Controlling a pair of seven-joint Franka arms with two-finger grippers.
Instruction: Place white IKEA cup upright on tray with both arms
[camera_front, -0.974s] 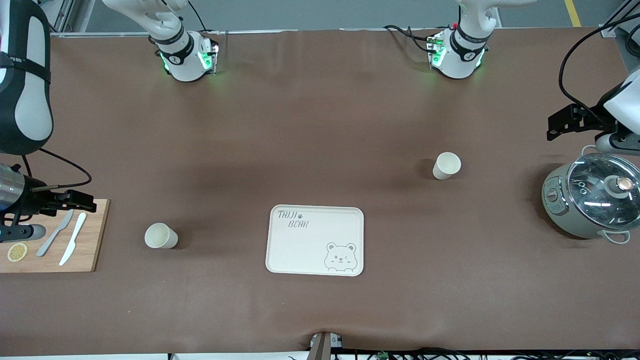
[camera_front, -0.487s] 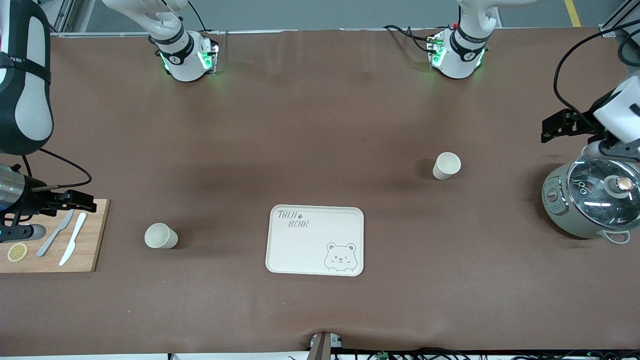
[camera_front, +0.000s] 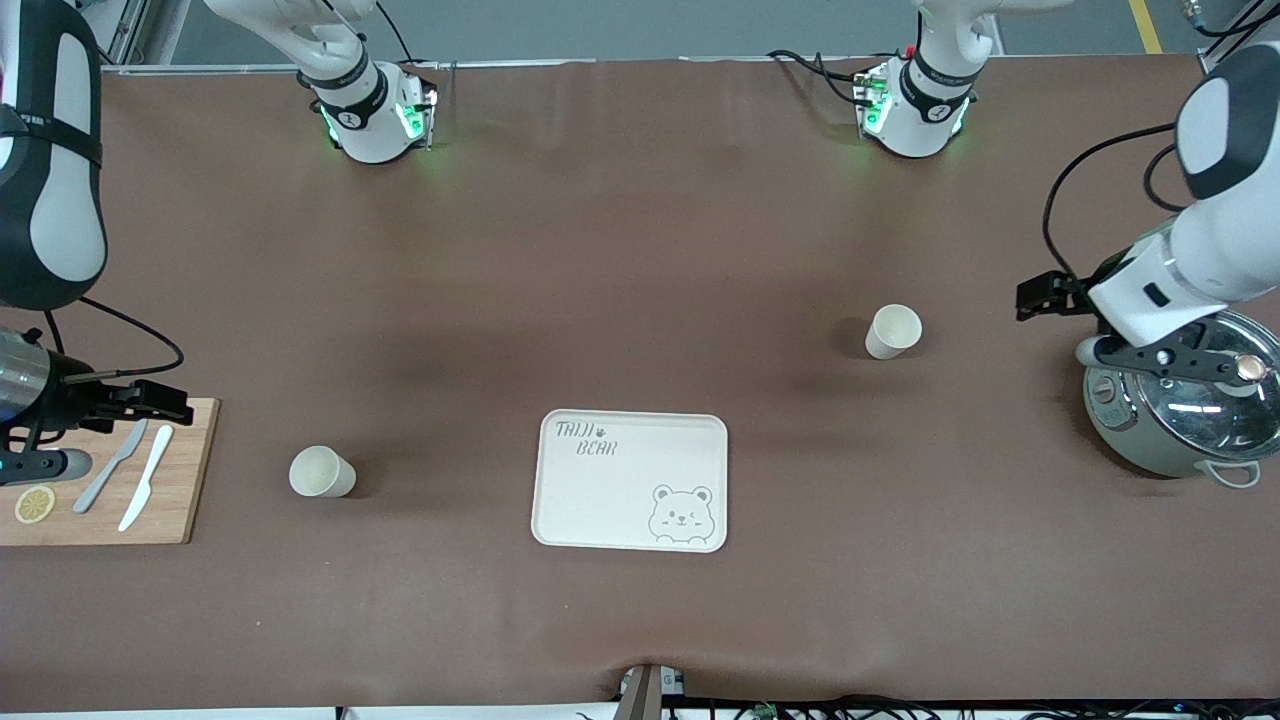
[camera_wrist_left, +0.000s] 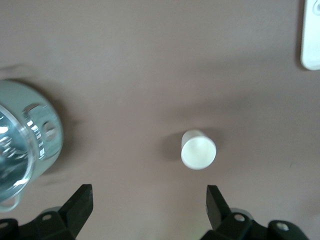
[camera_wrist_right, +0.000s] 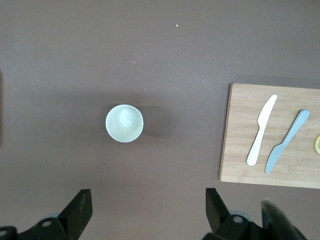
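Brown desk (camera_front: 640, 250) with tray (camera_front: 630, 481) lying flat near the middle, bear face and lettering up, nothing on it.

Two white cups, both upright and mouth up, both off the tray. Cup A (camera_front: 893, 331) toward the left arm's end of the desk, farther from the front camera than the tray; seen also in the left wrist view (camera_wrist_left: 198, 149), standing between the lines of the two fingers and ahead of their tips. Cup B (camera_front: 321, 471) toward the right arm's end, level with the tray; in the right wrist view (camera_wrist_right: 124, 123), ahead of the fingertips and nearer one finger than the other.

Left end effector (camera_front: 1040, 296) up in the air over bare desk between cup A and the pot (camera_front: 1185, 400), released, fingers (camera_wrist_left: 80, 202) spread wide, gripping nothing. Glass-lidded pot just beside this end effector, partly covered by the arm in the front view.

Right end effector (camera_front: 150, 400) over the edge of the board (camera_front: 110, 475), likewise released, fingers (camera_wrist_right: 79, 207) wide apart, empty. On the board: white knife (camera_front: 146, 490), grey knife (camera_front: 110, 466), lemon slice (camera_front: 35, 503), all lying flat beside one another. Cup B well apart from this end effector, between board and tray.
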